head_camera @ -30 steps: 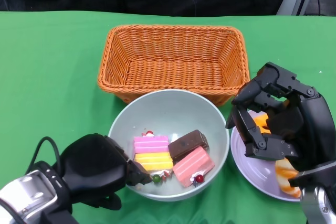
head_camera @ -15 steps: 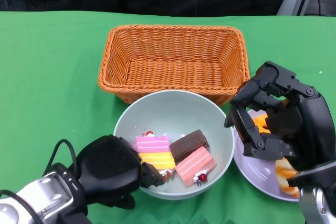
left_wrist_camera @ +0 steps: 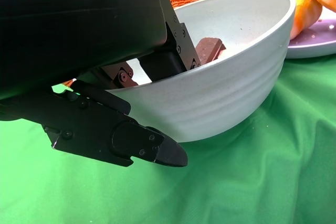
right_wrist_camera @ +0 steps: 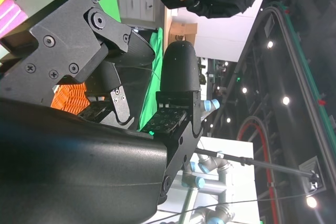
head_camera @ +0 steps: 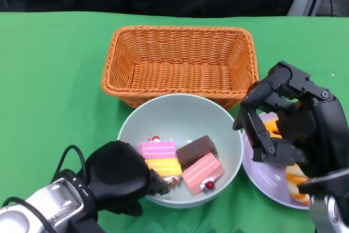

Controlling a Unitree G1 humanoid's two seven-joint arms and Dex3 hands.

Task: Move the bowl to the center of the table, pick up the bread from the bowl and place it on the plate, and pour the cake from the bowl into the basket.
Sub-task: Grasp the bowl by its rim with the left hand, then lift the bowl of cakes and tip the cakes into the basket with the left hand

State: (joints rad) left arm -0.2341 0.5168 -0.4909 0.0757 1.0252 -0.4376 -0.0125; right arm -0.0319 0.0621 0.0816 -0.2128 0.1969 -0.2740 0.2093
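1. The pale green bowl [head_camera: 182, 121] sits on the green tabletop [head_camera: 49, 80], just in front of the wicker basket [head_camera: 180, 61], its far rim almost touching the basket's near wall.
2. Inside the bowl lie the cake slices: a pink-and-yellow one [head_camera: 158, 158], a chocolate one [head_camera: 196, 150] and a pink one [head_camera: 202, 172].
3. The left hand [head_camera: 120, 175] straddles the bowl's near rim, fingers [left_wrist_camera: 176, 56] inside and thumb under the wall, likely ready to tip the bowl toward the basket.
4. To the right of the bowl, the plate [head_camera: 262, 175] carries the orange bread [head_camera: 297, 181].
5. The right hand [head_camera: 289, 121] hovers over the plate, fingers curled and holding nothing, apparently having let the bread go.
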